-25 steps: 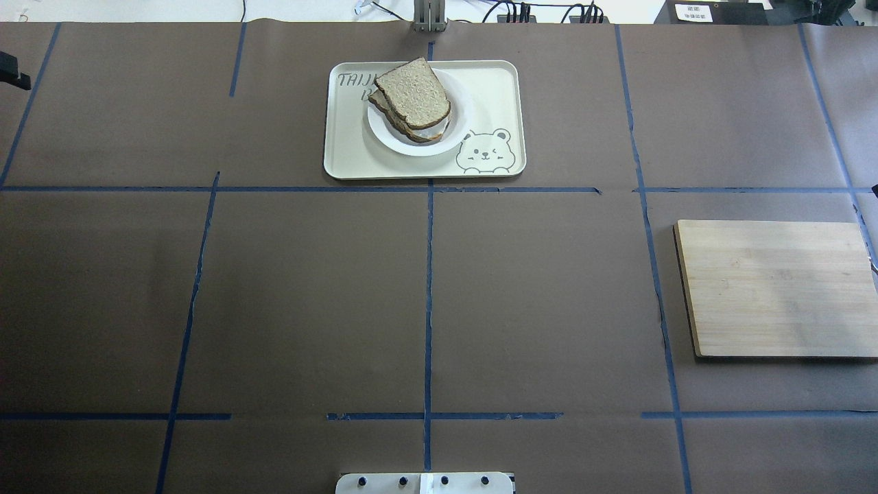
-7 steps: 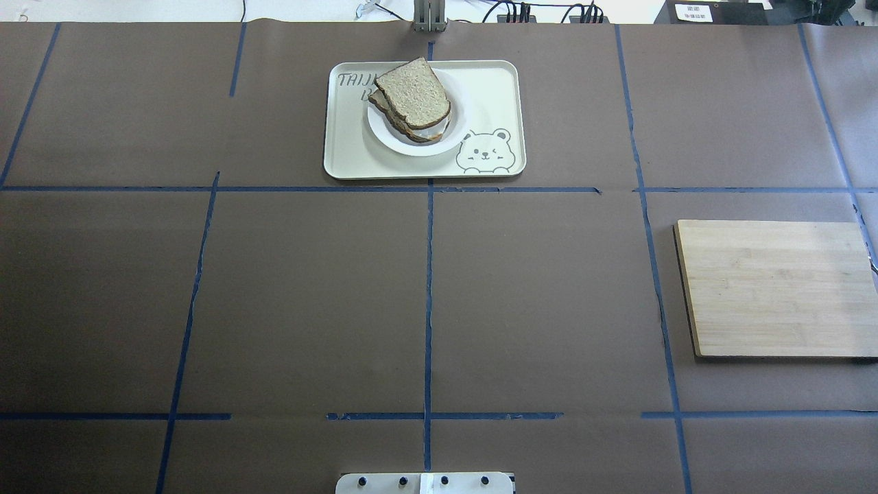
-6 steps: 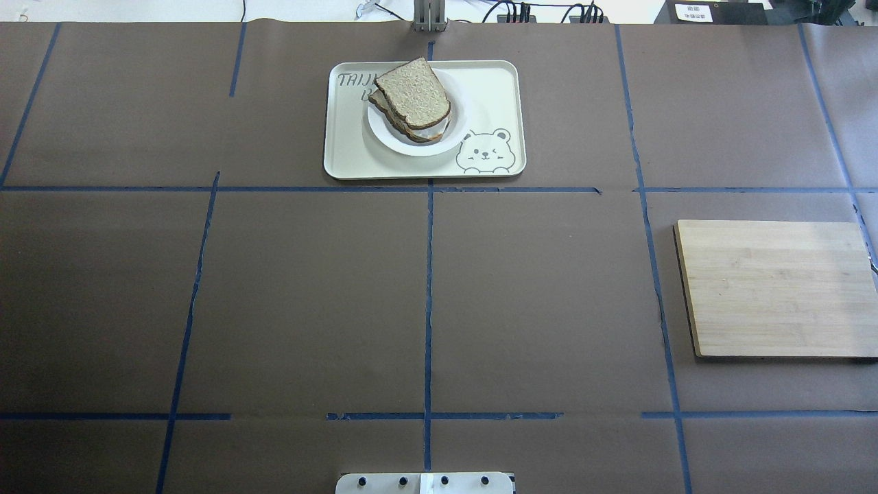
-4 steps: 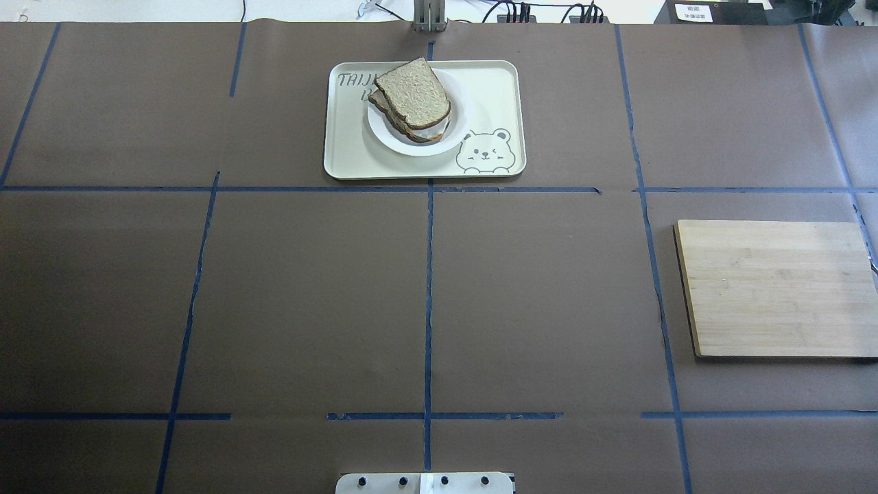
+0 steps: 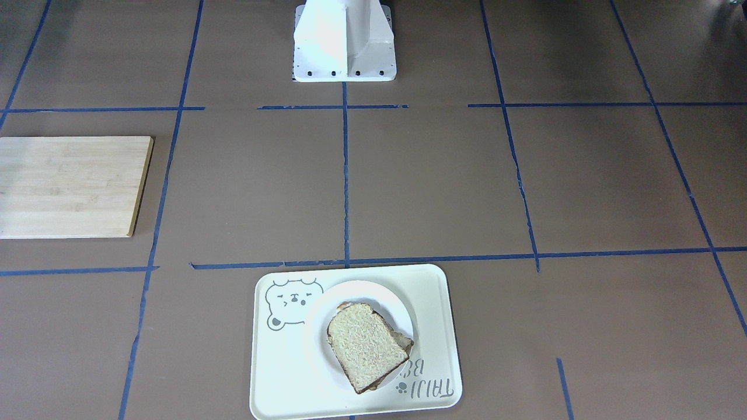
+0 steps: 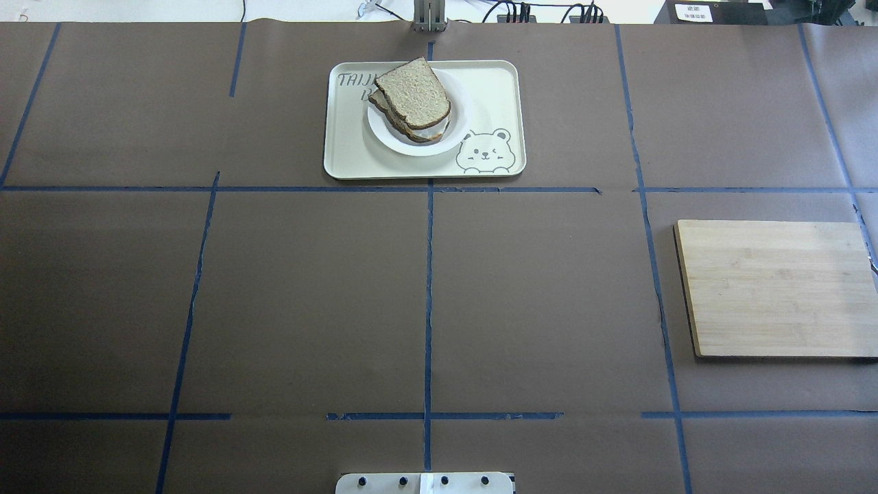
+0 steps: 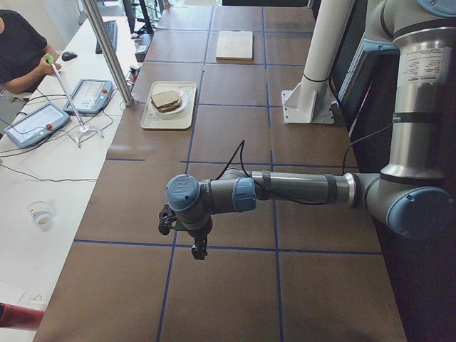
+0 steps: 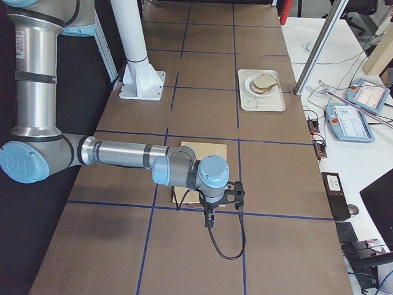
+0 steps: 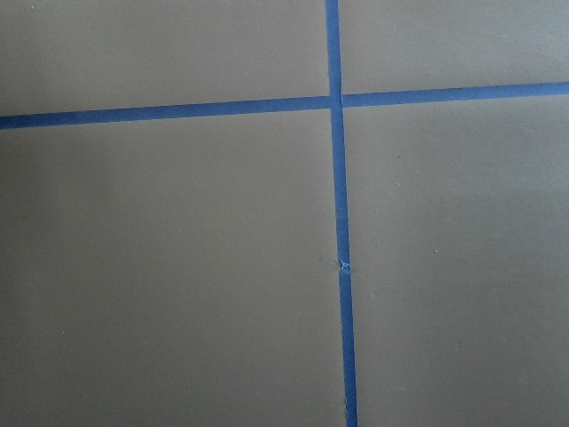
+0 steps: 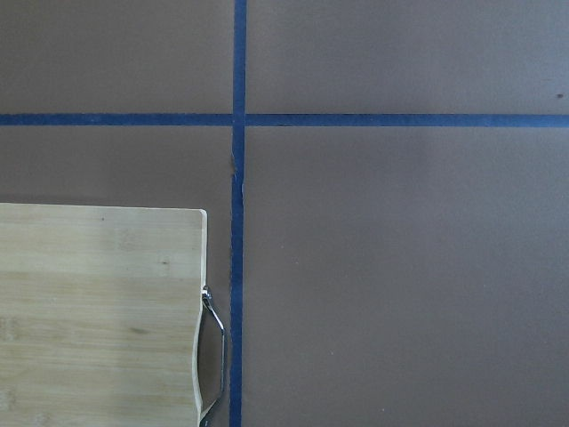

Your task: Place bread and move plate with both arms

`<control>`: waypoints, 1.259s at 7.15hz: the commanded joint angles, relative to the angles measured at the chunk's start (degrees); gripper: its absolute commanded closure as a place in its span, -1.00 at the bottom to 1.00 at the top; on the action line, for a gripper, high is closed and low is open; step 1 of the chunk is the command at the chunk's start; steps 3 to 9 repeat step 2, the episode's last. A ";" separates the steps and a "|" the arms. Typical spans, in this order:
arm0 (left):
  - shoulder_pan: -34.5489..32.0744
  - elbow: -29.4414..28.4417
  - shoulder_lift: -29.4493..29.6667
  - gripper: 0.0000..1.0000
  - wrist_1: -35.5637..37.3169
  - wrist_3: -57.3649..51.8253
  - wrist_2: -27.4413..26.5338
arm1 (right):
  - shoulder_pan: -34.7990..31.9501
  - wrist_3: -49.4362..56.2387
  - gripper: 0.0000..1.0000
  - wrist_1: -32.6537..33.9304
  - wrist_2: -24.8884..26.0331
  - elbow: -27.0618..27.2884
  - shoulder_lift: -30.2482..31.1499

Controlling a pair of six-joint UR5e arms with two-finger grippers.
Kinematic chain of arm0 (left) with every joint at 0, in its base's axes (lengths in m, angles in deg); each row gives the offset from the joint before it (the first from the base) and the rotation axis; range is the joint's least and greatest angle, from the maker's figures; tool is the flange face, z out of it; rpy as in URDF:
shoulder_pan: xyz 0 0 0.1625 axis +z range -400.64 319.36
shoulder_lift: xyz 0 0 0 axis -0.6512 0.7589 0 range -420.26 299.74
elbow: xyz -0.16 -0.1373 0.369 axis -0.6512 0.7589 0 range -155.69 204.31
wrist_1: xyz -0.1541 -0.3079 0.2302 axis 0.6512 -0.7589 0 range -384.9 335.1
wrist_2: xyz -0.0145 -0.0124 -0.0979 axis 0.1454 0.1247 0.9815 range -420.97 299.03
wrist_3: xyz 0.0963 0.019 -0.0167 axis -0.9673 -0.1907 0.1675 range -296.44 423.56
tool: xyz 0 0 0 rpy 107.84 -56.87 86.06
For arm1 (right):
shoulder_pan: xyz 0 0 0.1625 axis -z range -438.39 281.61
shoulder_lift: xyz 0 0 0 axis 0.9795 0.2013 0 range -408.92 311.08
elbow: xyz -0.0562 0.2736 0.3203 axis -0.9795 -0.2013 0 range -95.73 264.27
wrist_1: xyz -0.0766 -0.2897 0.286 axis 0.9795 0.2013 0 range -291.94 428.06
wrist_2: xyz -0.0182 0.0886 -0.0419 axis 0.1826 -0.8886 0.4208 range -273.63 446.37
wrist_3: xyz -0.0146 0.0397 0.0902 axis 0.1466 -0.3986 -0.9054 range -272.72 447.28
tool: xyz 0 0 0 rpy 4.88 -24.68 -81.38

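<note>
The bread [image 6: 413,92] lies on top of a second slice on the white plate [image 6: 449,140], which sits on the cream bear tray [image 6: 494,89] at the table's far middle. The bread [image 5: 366,347] and plate [image 5: 350,290] also show in the front view. My left gripper [image 7: 199,249] hangs over bare table off the robot's left end, far from the tray. My right gripper [image 8: 209,221] hangs beyond the wooden board at the robot's right end. Both show only in the side views, so I cannot tell whether they are open or shut. Neither touches anything.
A wooden cutting board [image 6: 775,288] with a metal handle [image 10: 213,356] lies on the robot's right. Blue tape lines cross the brown table cover. The white robot base [image 5: 343,41] stands at the near middle edge. An operator [image 7: 21,53] sits beyond the far edge.
A dark arm part at the overhead view's left edge 3.5 s ago is out of view now. Bread, plate, tray and board have not moved.
</note>
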 commanded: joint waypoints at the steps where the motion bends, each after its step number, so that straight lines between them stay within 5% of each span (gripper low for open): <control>1: 0.00 0.01 -0.01 -1.00 0.00 -0.01 0.00 | 0.00 0.06 -1.00 -0.12 0.05 0.00 -0.08; 9: 0.00 0.01 -0.01 -1.00 0.00 -0.01 0.00 | 0.00 0.06 -1.00 -0.13 0.05 0.00 -0.08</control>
